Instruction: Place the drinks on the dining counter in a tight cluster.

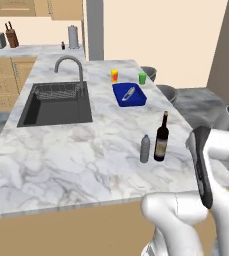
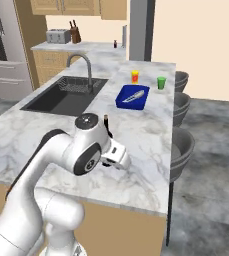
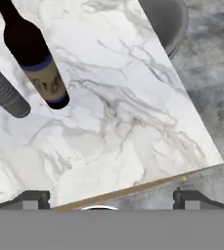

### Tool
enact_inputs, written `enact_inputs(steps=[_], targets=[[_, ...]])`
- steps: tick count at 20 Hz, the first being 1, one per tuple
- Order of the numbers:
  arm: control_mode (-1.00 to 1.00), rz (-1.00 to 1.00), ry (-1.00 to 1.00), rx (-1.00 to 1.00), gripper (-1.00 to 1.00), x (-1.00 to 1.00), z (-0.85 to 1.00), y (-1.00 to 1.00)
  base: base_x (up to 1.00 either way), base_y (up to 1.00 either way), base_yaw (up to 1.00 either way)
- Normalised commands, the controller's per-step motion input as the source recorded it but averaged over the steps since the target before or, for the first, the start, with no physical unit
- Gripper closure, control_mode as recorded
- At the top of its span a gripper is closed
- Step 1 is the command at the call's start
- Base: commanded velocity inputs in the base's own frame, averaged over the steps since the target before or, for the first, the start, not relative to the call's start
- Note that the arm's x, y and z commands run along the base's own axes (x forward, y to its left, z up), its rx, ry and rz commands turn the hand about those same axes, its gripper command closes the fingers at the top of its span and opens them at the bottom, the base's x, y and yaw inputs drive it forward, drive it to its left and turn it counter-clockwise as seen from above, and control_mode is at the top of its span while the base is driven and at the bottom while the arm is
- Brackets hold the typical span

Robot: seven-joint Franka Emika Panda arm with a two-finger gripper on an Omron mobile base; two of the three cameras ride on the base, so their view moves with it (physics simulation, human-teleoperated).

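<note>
Two bottles, wine bottle (image 1: 161,142) and grey bottle (image 1: 145,148), stood center-right, I saw blue tray (image 1: 129,94) and cups (image 1: 115,75) above, gripper (image 3: 111,197) spread empty.

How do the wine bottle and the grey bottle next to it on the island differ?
The wine bottle is taller than the grey bottle. The wine bottle is dark with a pale label; the grey bottle is plain grey, with no label visible. The wine bottle has a long thin neck, the grey bottle a short one. Both stand upright, close together on the marble counter, untouched.

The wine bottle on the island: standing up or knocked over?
Upright: the wine bottle stands on its base beside the grey bottle, neck pointing up.
</note>
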Motion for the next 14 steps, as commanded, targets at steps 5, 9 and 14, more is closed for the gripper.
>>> enact_inputs(steps=[5,9,14], targets=[[-1.0,0.0,-0.19,-0.01,-1.0,-0.63,0.42,0.72,0.0,0.0,0.0],[-1.0,0.0,-0.05,-0.04,-1.0,-0.32,0.45,0.79,0.0,0.0,0.0],[-1.0,0.0,-0.03,-0.01,-1.0,-0.22,0.46,0.55,0.0,0.0,0.0]])
